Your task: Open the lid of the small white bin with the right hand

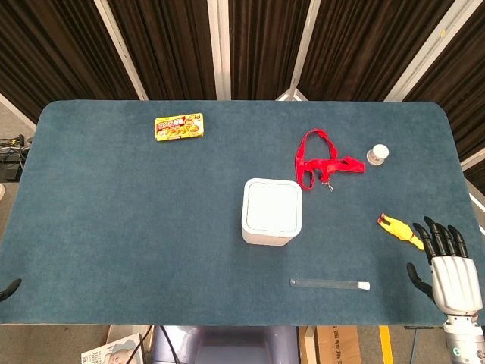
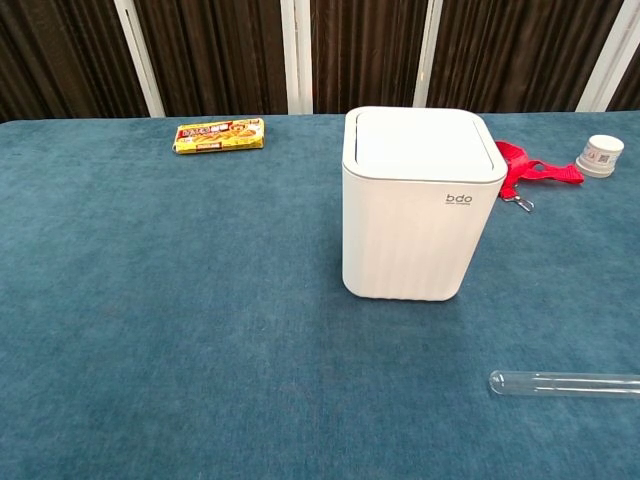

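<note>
The small white bin (image 1: 271, 211) stands upright near the middle of the blue table, its flat lid (image 2: 422, 143) lying closed. My right hand (image 1: 449, 271) hovers over the table's front right corner, far to the right of the bin, fingers spread and holding nothing. The chest view shows the bin (image 2: 418, 205) but no hand. At the left edge of the head view only a small dark tip of my left hand (image 1: 9, 288) shows, too little to read its state.
A clear test tube (image 1: 330, 283) lies in front of the bin. A yellow rubber chicken (image 1: 401, 230) lies just beyond my right hand. Behind the bin are a red lanyard (image 1: 323, 161), a small white jar (image 1: 377, 155) and a yellow snack box (image 1: 179, 127).
</note>
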Action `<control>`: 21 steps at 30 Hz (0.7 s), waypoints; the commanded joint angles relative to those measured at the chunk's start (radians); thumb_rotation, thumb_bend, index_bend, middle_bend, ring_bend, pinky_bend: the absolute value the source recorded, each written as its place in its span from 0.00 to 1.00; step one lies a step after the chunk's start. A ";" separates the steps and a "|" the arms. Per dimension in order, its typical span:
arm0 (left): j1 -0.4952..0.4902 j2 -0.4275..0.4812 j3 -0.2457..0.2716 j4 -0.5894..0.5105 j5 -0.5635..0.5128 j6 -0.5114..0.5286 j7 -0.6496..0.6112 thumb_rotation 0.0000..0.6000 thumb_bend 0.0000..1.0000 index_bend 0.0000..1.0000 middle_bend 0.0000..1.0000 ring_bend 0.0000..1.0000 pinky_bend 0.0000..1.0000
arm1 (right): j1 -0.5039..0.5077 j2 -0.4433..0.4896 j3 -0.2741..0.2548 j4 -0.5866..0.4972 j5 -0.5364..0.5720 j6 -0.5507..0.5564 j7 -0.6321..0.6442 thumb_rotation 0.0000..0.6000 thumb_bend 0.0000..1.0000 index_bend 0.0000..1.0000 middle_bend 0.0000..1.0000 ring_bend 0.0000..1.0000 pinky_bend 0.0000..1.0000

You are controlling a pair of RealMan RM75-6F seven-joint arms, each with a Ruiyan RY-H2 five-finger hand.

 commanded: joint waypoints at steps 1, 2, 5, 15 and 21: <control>0.001 0.001 -0.003 -0.003 -0.008 0.000 -0.001 1.00 0.05 0.07 0.00 0.00 0.00 | -0.001 -0.001 0.001 0.004 -0.002 0.005 0.003 1.00 0.34 0.15 0.11 0.16 0.14; 0.001 0.001 -0.004 -0.003 -0.010 -0.001 0.000 1.00 0.05 0.07 0.00 0.00 0.00 | -0.001 -0.001 0.002 0.004 -0.002 0.006 0.004 1.00 0.34 0.15 0.11 0.17 0.15; -0.001 0.000 -0.004 -0.004 -0.010 -0.005 0.003 1.00 0.05 0.07 0.00 0.00 0.00 | -0.001 -0.003 0.003 0.008 -0.007 0.012 0.012 1.00 0.34 0.16 0.17 0.24 0.22; 0.002 -0.002 -0.003 -0.012 -0.009 0.000 0.009 1.00 0.05 0.07 0.00 0.00 0.00 | 0.052 -0.018 0.027 0.055 -0.082 0.019 0.124 1.00 0.34 0.15 0.66 0.72 0.62; 0.004 -0.003 -0.003 -0.014 -0.006 0.005 0.011 1.00 0.05 0.07 0.00 0.00 0.00 | 0.118 0.028 0.050 0.004 -0.097 -0.056 0.103 1.00 0.39 0.16 0.80 0.83 0.69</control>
